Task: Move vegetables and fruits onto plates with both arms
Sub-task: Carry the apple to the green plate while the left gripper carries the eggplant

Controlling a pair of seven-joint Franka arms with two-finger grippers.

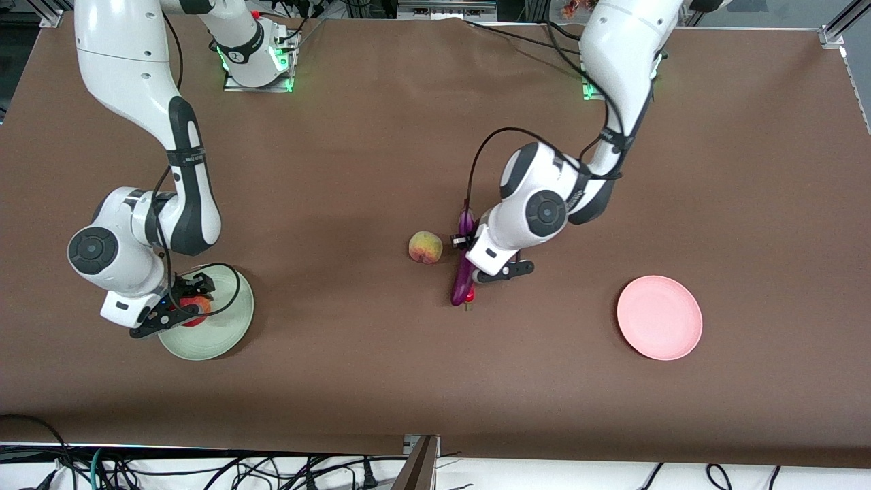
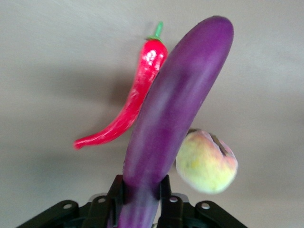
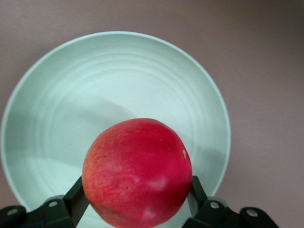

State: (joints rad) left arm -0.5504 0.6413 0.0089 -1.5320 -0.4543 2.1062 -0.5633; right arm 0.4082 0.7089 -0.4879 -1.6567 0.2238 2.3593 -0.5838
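The red fruit [image 3: 137,172] is gripped by the right tool [image 3: 137,202] directly over the mint plate [image 3: 57,95], so a straight drop is judged enough. The eggplant [image 2: 175,118] is clamped near one end by the left tool [image 2: 141,199], its long axis running out from the tool. The pink plate [image 1: 659,317] lies well apart toward the left arm's end of the worktop [image 1: 381,381]. Peach [image 1: 425,247] and chili [image 2: 128,107] lie beside the eggplant; chili barely seen in the front view.
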